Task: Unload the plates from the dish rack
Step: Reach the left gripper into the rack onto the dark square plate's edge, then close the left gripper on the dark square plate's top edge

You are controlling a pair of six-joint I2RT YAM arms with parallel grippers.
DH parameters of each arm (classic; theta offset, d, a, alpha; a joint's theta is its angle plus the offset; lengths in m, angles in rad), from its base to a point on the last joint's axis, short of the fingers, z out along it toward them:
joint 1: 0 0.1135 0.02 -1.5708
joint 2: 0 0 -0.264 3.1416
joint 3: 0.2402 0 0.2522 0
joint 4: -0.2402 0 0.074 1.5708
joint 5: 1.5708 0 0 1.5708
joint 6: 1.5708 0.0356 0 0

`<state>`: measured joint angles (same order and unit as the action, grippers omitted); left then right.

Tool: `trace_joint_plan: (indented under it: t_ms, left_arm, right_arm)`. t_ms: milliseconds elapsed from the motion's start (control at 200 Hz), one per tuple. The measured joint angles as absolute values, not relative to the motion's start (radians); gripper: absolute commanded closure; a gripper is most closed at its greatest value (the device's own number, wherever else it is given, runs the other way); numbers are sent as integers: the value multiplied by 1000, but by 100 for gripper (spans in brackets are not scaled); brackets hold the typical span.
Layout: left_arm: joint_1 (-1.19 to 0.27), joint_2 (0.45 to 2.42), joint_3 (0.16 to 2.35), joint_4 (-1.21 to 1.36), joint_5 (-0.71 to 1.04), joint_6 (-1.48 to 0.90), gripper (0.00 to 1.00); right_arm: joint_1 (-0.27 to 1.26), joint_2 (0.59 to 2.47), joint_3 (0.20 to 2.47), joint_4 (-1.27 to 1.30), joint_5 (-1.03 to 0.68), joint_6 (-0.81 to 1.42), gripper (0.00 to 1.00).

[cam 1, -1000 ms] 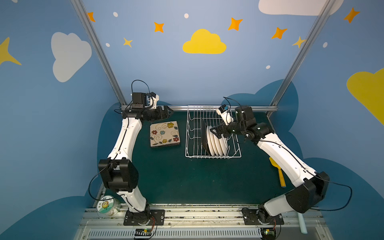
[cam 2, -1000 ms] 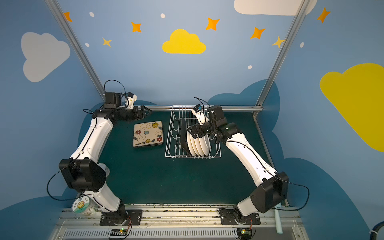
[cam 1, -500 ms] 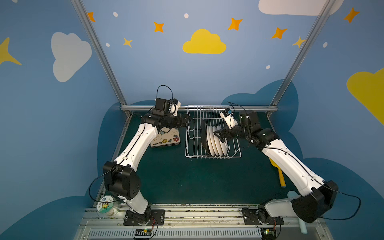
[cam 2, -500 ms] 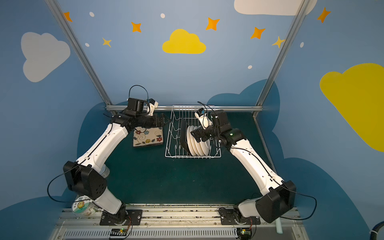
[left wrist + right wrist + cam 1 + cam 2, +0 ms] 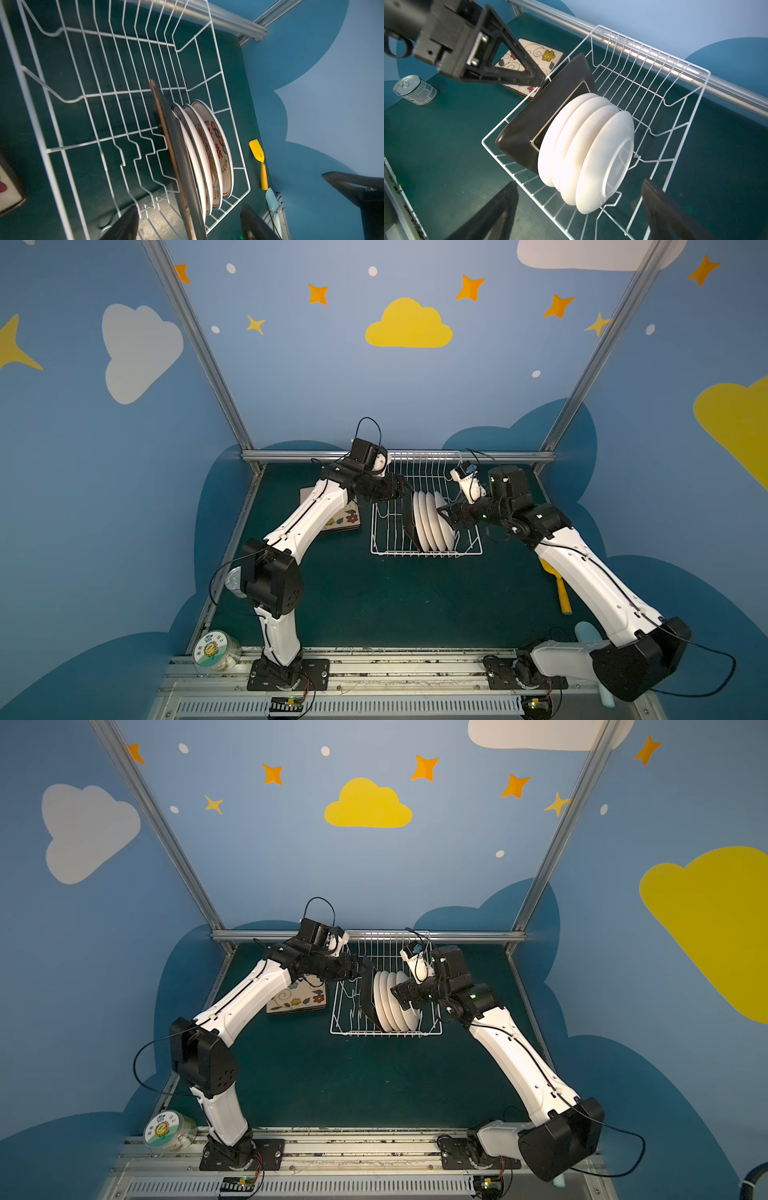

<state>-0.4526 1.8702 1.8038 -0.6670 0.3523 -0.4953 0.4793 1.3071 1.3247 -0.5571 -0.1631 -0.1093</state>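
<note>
the left arm is bent at the elbow and stretched across toward the middle, so that the left gripper (image 5: 408,490) is brought over the dish rack (image 5: 384,526), which is set at the back of the green table (image 5: 395,605). its jaws are seen parted, one on each side of the top edge of the upright square plate (image 5: 182,166), with a gap left on both sides; nothing is grasped. the right arm is folded in from the other side, and the right gripper (image 5: 446,516) is held just beside the round plates (image 5: 432,522), its jaws spread wide and nothing held. four round plates are counted, stood on edge in a row in the rack, and one square plate is stood against them, black back turned the same way as their white backs. a flat square plate (image 5: 297,998) is laid on the table just left of the rack; whether more lie beneath it cannot be told. one yellow spatula (image 5: 559,589), one pale blue spatula (image 5: 586,630), one tub (image 5: 216,651) and one can (image 5: 415,90) are also seen near the edges.
</note>
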Motion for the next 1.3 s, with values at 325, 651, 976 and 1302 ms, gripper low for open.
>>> trace_joint_plan:
  t_ms: [325, 651, 976, 1302]
  left_arm:
    - [-485, 1960, 1826, -682, 336, -546, 58]
    - [-487, 1962, 1833, -690, 313, -548, 67]
    - [-487, 1962, 1819, -679, 313, -551, 66]
    - [-493, 1988, 1835, -678, 311, -543, 66]
  right_arm:
    - [464, 1307, 1319, -557, -157, -109, 8]
    - [461, 1307, 1318, -556, -157, -109, 8]
    - [461, 1307, 1318, -551, -157, -107, 8]
    - [461, 1307, 1318, -543, -157, -93, 8]
